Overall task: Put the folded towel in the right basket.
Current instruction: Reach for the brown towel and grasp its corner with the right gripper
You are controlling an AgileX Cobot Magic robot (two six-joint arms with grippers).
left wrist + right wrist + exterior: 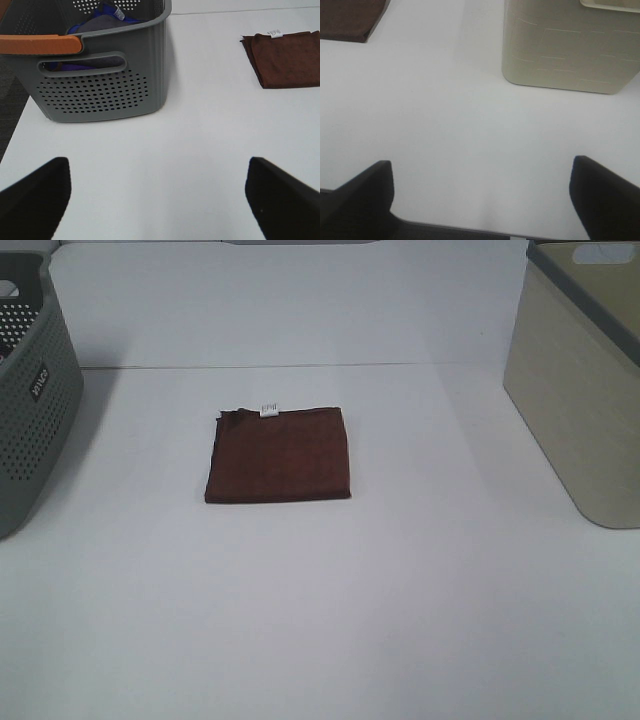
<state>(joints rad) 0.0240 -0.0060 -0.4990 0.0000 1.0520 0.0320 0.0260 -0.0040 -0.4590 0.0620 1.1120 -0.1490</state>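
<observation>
A folded dark brown towel (279,455) with a small white tag lies flat on the white table, near the middle. It also shows in the left wrist view (285,59) and partly in the right wrist view (350,19). The right basket (585,370) is beige with a grey rim and stands at the table's right edge; its wall shows in the right wrist view (567,47). Neither gripper shows in the exterior high view. My left gripper (157,197) is open and empty over bare table. My right gripper (480,200) is open and empty, near the table's front edge.
A grey perforated basket (30,390) stands at the left edge; in the left wrist view this basket (100,80) has an orange handle and holds blue and grey cloth (97,22). The white table (320,620) spreads between the two baskets.
</observation>
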